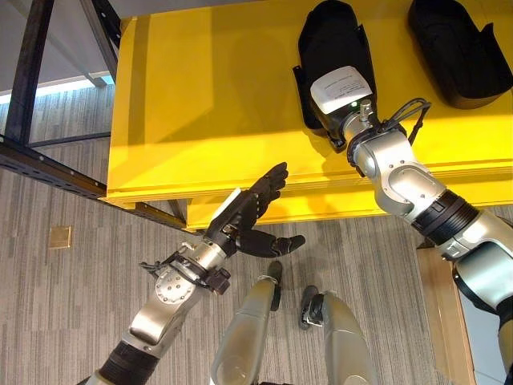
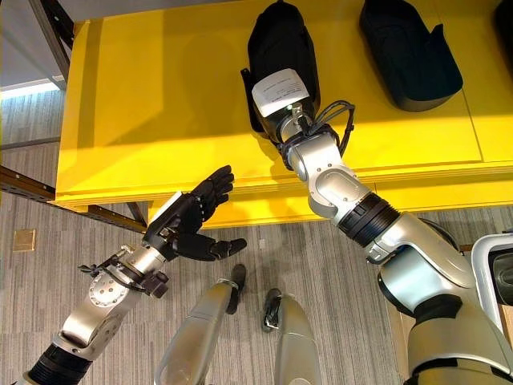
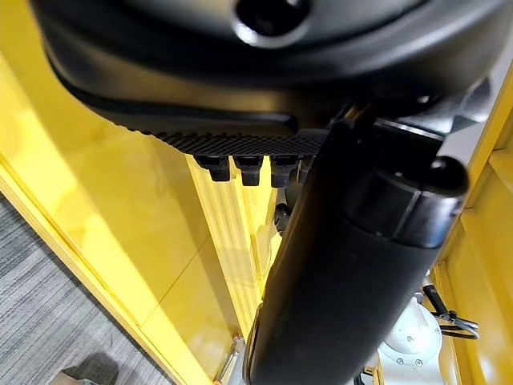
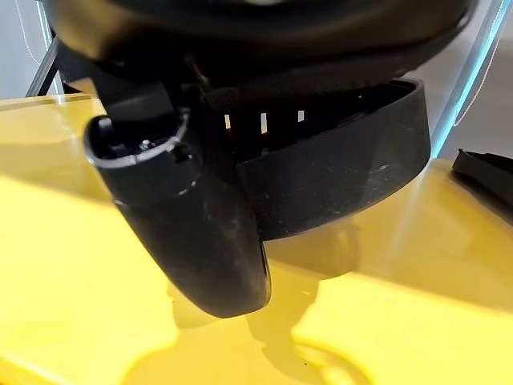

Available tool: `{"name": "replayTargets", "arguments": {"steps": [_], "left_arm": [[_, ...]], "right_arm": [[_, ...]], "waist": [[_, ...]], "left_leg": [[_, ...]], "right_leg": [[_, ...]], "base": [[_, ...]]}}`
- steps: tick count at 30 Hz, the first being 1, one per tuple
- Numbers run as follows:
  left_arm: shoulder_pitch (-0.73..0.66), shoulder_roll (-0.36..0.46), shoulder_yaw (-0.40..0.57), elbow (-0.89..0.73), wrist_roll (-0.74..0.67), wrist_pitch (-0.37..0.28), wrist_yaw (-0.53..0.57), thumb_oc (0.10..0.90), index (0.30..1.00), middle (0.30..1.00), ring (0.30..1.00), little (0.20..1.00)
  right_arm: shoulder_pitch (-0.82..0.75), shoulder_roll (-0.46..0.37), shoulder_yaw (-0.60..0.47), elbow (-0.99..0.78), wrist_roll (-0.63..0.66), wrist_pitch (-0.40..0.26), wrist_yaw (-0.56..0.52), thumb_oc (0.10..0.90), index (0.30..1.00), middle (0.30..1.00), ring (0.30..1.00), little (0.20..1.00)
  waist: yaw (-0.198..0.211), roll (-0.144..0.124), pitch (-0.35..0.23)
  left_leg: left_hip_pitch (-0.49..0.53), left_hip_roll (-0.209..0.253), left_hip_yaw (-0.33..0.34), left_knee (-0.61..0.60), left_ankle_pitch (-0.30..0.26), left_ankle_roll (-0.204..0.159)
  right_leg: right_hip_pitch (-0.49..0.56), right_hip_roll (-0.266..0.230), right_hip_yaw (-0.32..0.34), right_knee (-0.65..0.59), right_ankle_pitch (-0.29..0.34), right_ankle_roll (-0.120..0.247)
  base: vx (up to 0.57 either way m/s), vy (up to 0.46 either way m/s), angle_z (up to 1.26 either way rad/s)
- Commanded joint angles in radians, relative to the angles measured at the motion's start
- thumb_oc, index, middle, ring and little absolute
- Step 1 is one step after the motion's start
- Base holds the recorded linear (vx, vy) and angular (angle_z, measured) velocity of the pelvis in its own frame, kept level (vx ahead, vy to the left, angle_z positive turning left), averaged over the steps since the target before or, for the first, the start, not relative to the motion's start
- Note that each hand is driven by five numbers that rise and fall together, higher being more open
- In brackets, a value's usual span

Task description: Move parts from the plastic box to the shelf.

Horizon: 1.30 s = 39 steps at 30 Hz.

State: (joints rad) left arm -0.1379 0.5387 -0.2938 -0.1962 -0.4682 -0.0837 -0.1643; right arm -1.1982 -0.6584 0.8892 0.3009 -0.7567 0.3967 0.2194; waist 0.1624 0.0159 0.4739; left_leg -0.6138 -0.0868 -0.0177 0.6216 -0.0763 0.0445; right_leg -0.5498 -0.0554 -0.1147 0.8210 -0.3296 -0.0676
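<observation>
A long black moulded part (image 1: 330, 36) is held just above the yellow shelf (image 1: 208, 96). My right hand (image 1: 343, 90) reaches onto the shelf and is shut on the near end of the part. In the right wrist view its thumb (image 4: 192, 233) curls under the part's rim (image 4: 353, 180), with the fingers inside the rim. A second black part (image 1: 458, 48) rests on the shelf to the right. My left hand (image 1: 255, 207) is open with straight fingers at the shelf's front edge and holds nothing. Its thumb (image 3: 345, 265) stands out before the yellow edge.
A dark metal frame beam (image 1: 48, 167) runs along the left of the shelf. A brass plate (image 1: 59, 236) is set in the grey carpet. A white-rimmed container (image 2: 490, 269) sits at the lower right beside a tan board (image 1: 445, 313).
</observation>
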Motion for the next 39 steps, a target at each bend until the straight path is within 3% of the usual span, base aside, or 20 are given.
{"name": "replayTargets", "arguments": {"steps": [1,10,18,29,30,31,37,39], "left_arm": [[-0.014,0.022,0.067,-0.185,-0.049,-0.078,-0.012,0.9,1.0,1.0,1.0,1.0],[-0.013,0.017,0.068,-0.176,-0.044,-0.081,-0.01,0.9,1.0,1.0,1.0,1.0],[-0.011,0.014,0.07,-0.182,-0.047,-0.078,-0.01,0.9,1.0,1.0,1.0,1.0],[-0.023,0.014,0.062,-0.178,-0.055,-0.081,-0.024,0.9,1.0,1.0,1.0,1.0],[-0.023,0.012,0.064,-0.175,-0.057,-0.082,-0.029,0.9,1.0,1.0,1.0,1.0],[-0.023,0.011,0.064,-0.174,-0.059,-0.083,-0.03,0.9,1.0,1.0,1.0,1.0],[-0.036,0.0,0.053,-0.171,-0.085,-0.074,-0.038,0.9,1.0,1.0,1.0,1.0],[-0.039,-0.006,0.049,-0.172,-0.073,-0.068,-0.019,0.9,1.0,1.0,1.0,1.0]], "right_arm": [[0.048,0.11,0.079,-0.145,0.017,-0.105,0.076,0.4,0.3,0.3,0.3,0.3],[0.054,0.092,0.051,-0.11,-0.052,-0.14,-0.003,0.4,0.3,0.3,0.3,0.3],[0.036,0.09,0.034,-0.126,-0.13,-0.214,-0.055,0.4,0.3,0.3,0.3,0.3],[0.026,0.13,0.061,-0.05,-0.13,-0.167,-0.11,0.4,0.3,0.3,0.3,0.3],[0.028,0.131,0.061,-0.031,-0.133,-0.15,-0.121,0.604,0.585,0.585,0.585,0.585],[0.028,0.131,0.061,-0.019,-0.124,-0.149,-0.137,0.9,1.0,1.0,1.0,1.0],[0.053,0.145,0.025,0.089,-0.084,-0.078,-0.214,0.9,1.0,1.0,1.0,1.0],[0.054,0.145,0.01,0.133,-0.073,-0.088,-0.268,0.9,1.0,1.0,1.0,1.0]], "waist": [[0.018,0.001,0.002],[0.012,0.007,0.003],[0.011,0.018,0.008],[0.018,0.032,0.012],[0.018,0.033,0.012],[0.018,0.034,0.011],[0.009,0.041,0.008],[0.007,0.044,0.008]], "left_leg": [[0.028,-0.015,0.033,0.089,-0.184,0.07],[0.023,-0.014,0.035,0.096,-0.187,0.069],[0.007,-0.018,0.033,0.114,-0.192,0.068],[-0.001,-0.02,0.027,0.109,-0.181,0.062],[-0.001,-0.019,0.027,0.108,-0.18,0.061],[-0.001,-0.019,0.027,0.108,-0.18,0.061],[-0.001,-0.015,0.03,0.108,-0.18,0.06],[0.003,-0.015,0.03,0.101,-0.179,0.06]], "right_leg": [[-0.027,0.007,0.015,-0.015,0.066,0.009],[-0.033,0.007,0.016,-0.007,0.061,0.007],[-0.051,0.009,0.018,0.014,0.052,0.005],[-0.059,0.01,0.012,0.018,0.052,0.006],[-0.059,0.009,0.012,0.017,0.052,0.006],[-0.059,0.009,0.011,0.017,0.052,0.005],[-0.06,0.01,0.015,0.014,0.055,0.005],[-0.057,0.012,0.016,0.008,0.058,0.005]], "base": [[0.0,0.0,0.0],[0.0,0.0,0.0],[0.01,-0.007,-0.03],[0.0,-0.003,0.0],[0.0,0.0,0.0],[0.0,0.0,0.0],[0.0,0.0,0.0],[0.0,0.0,0.0]]}}
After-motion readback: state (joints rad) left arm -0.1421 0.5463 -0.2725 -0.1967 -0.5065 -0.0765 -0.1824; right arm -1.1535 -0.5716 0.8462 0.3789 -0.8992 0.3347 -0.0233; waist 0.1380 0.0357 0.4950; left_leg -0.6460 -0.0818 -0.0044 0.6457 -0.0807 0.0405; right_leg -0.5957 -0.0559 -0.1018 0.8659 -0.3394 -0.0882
